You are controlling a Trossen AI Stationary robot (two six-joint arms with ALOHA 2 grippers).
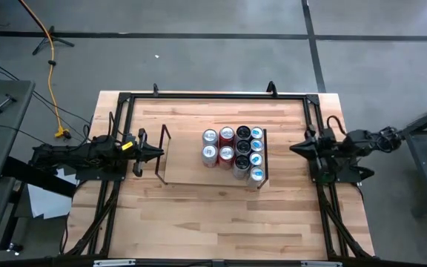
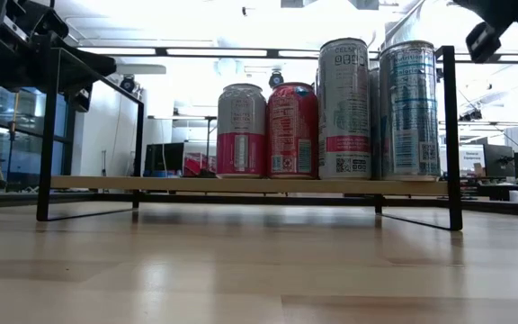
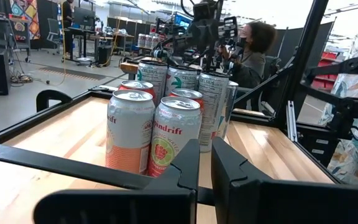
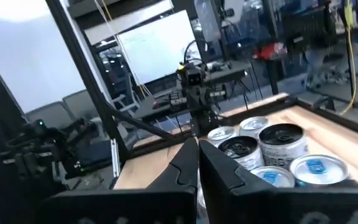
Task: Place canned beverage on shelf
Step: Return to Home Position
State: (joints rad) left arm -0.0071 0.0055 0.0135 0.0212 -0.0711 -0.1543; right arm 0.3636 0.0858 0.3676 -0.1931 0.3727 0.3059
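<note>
Pale planks of the tabletop (image 1: 213, 222) carry the shelf (image 1: 185, 169) at the middle. The cans (image 1: 227, 153) stand upright in a tight cluster on the board's right end, and its left half is bare. The left gripper (image 1: 159, 153) hangs just beside the shelf's left wire frame (image 1: 163, 142), fingers drawn together on nothing. The right gripper (image 1: 294, 148) hangs near the right end, apart from the cans, likewise clenched and empty.

Glossy metal cans (image 1: 233, 150), smooth light-wood shelf (image 1: 187, 169), matt black wire frames (image 2: 447, 135), satin wood-plank tabletop (image 1: 199, 222)
</note>
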